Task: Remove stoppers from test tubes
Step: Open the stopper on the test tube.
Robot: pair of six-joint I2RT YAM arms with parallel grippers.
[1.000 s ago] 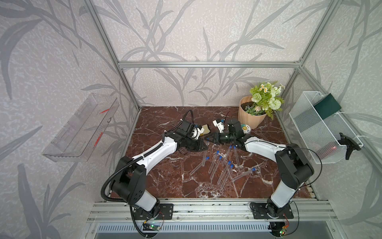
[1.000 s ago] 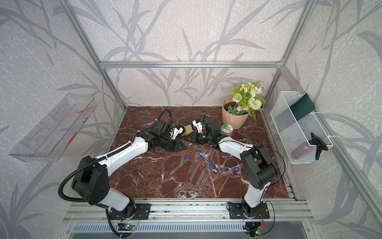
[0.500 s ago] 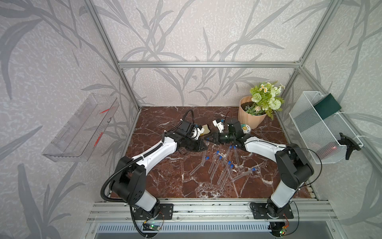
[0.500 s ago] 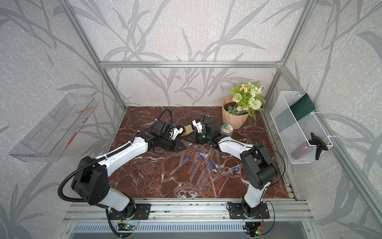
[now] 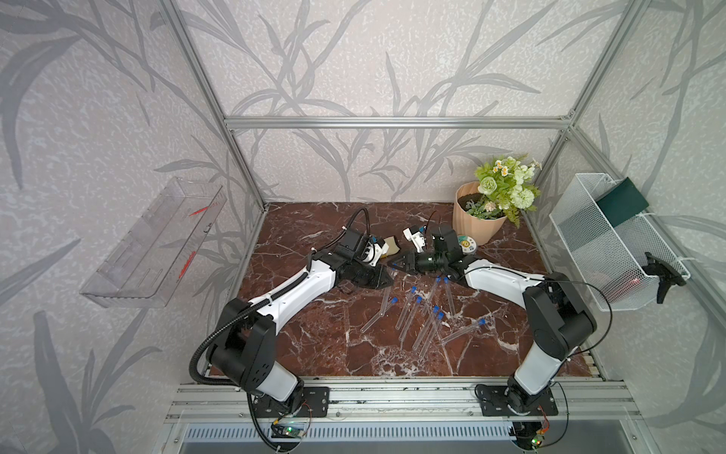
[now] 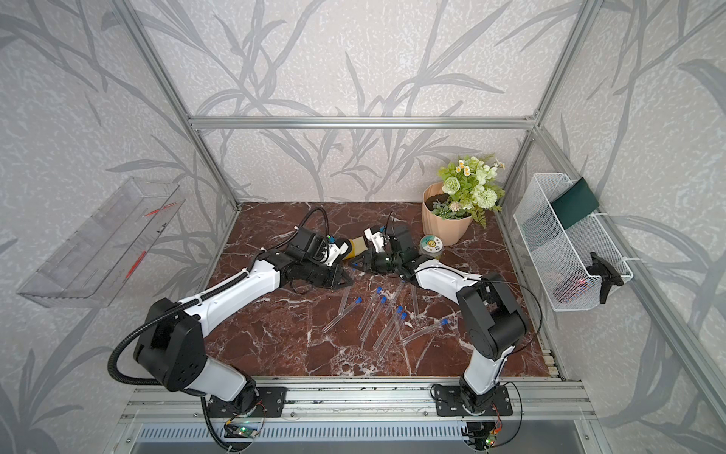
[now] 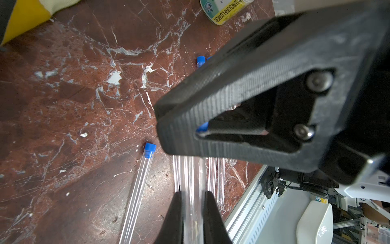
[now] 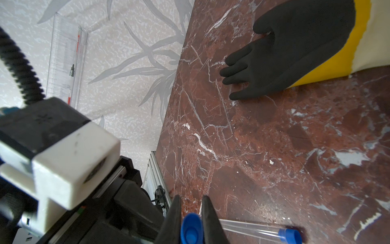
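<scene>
Pinching blue stopper (image 8: 191, 229) in right hand (image 8: 191, 206), left hand (image 7: 192, 195) clamped on clear test tube (image 7: 193, 213)

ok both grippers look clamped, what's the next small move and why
The right gripper is shut on a blue stopper, the left gripper on a clear test tube; whether the stopper is already free is unclear. So probably draw the right gripper straight back along the tube's axis while the left holds.
</scene>
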